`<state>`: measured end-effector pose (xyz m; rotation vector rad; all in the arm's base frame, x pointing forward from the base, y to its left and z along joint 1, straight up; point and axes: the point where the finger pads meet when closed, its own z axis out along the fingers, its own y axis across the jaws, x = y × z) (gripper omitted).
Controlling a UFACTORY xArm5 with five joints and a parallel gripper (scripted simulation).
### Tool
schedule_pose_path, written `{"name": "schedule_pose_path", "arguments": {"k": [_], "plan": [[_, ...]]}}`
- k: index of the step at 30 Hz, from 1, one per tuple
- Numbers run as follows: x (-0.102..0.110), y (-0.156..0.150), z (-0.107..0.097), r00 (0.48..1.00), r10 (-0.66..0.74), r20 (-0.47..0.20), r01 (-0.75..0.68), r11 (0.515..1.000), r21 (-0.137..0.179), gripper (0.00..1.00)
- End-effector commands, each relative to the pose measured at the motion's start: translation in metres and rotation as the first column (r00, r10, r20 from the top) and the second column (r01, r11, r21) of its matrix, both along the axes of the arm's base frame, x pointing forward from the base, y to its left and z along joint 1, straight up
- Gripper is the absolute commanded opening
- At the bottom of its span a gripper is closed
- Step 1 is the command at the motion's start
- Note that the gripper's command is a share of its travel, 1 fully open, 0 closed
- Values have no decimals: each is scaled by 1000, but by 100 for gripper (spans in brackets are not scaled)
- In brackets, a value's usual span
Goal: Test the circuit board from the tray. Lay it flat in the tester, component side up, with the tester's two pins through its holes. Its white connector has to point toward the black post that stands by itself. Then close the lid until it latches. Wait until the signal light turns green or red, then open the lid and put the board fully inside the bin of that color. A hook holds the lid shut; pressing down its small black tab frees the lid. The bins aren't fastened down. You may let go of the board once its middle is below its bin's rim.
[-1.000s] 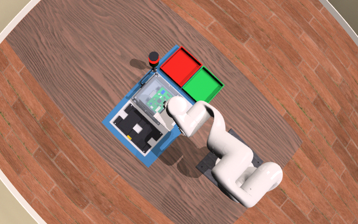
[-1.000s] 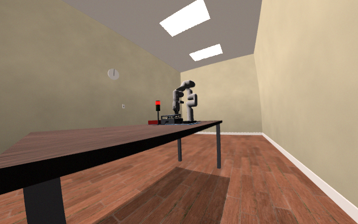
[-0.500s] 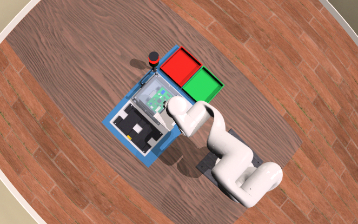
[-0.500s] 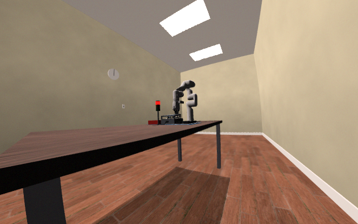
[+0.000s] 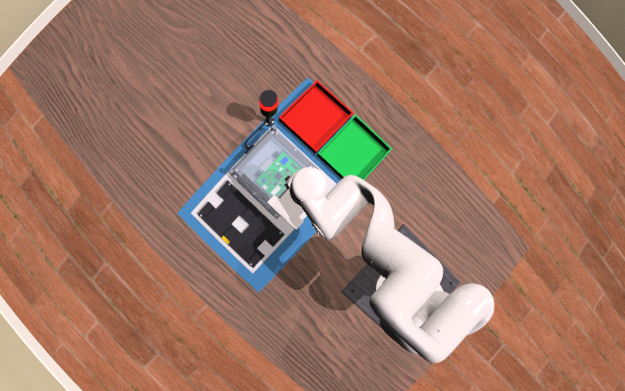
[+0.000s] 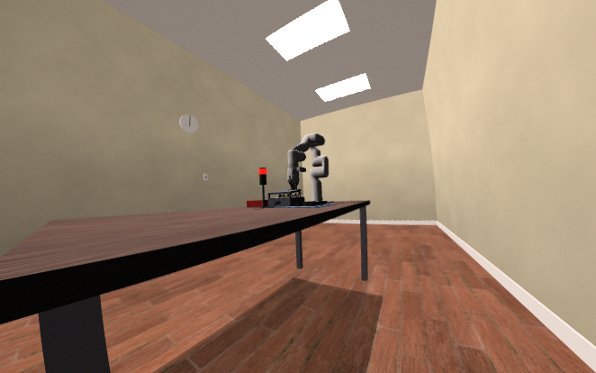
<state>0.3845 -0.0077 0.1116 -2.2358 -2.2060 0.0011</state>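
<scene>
Presently the circuit board (image 5: 276,176) is seen at frame centre inside the tester (image 5: 251,160), gripped at its right edge by the arm-hidden gripper (image 6: 293,184), presumably for removal since the signal light (image 6: 262,172) is lit red and the red bin (image 5: 314,115) lies upper right.

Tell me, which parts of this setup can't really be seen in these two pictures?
- The gripper's fingers: top view, the arm's white wrist covers them; exterior view, too small.
- The circuit board: its near edge and white connector lie under the wrist.
- The tester's pins and lid hook: too small in both views.
- The green bin: one corner is under the arm; in the exterior view it is behind the tester.
- The signal light glows red; from the top only its cap shows.
</scene>
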Motion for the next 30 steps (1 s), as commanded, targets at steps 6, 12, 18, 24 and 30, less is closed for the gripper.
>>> {"name": "schedule_pose_path", "arguments": {"k": [6, 12, 18, 24, 30], "plan": [[6, 0, 29, 1000, 0, 5, 0, 1000, 0, 0], [10, 0, 43, 1000, 0, 5, 0, 1000, 0, 0], [15, -1, 57, 1000, 0, 5, 0, 1000, 0, 0], [17, -1, 62, 1000, 0, 5, 0, 1000, 0, 0], [17, -1, 62, 1000, 0, 5, 0, 1000, 0, 0]]}}
